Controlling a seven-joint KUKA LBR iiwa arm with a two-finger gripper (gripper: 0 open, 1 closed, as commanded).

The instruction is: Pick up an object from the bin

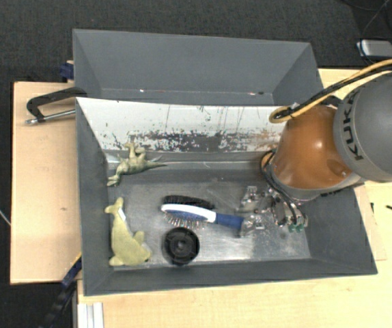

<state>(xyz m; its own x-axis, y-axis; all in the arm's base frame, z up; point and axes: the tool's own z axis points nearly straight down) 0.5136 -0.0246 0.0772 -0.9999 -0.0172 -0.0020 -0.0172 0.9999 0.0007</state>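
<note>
Brush by tool; black disc, yellow toy left

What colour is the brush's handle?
The brush handle is blue at one end and white at the other; the camera view shows it.

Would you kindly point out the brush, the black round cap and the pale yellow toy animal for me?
brush (227, 219): camera view, on its blue handle.
black round cap (181, 245): camera view, on its middle.
pale yellow toy animal (128, 243): camera view, on its body.
</note>
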